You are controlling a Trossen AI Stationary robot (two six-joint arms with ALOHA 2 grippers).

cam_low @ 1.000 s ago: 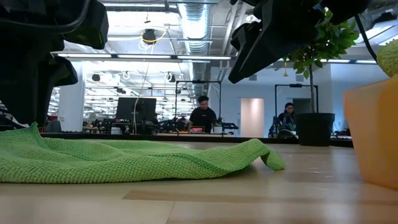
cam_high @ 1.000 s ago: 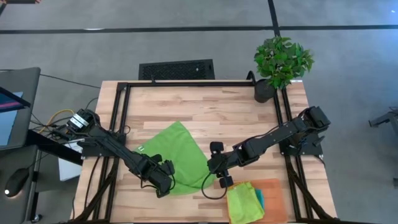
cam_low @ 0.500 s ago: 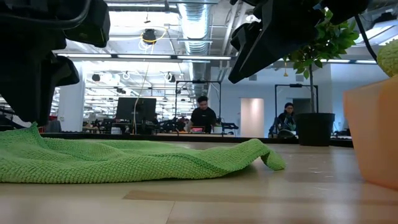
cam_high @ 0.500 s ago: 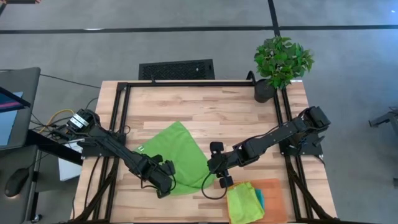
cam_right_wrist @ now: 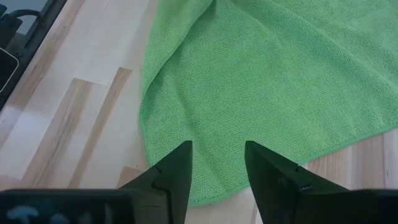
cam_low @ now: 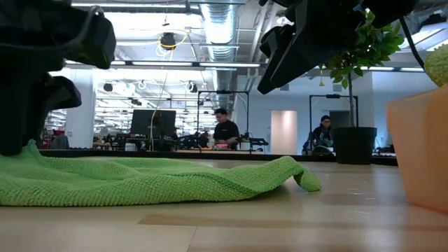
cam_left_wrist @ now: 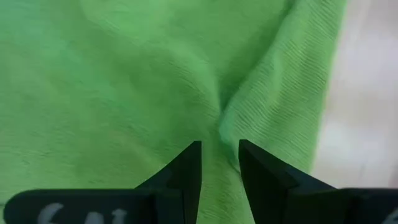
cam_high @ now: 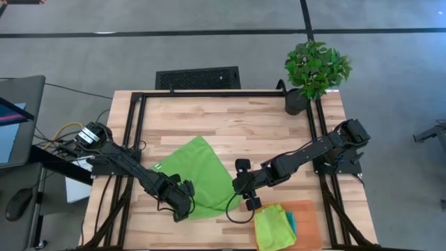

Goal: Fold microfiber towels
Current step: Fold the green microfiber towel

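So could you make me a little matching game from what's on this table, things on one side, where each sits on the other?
Things:
1. lime green towel
2. potted plant
3. orange mat
4. left gripper

Places:
A. far right corner of the table
B. near right corner, under a stack of folded towels
C. spread out mid-table
D. at the spread towel's near edge, fingers around a raised fold

Pairs: 1-C, 2-A, 3-B, 4-D

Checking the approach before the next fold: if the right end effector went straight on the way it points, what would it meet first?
Most likely the green towel spread just ahead of the right end effector; its open fingers frame the towel's edge, though the depth is uncertain.
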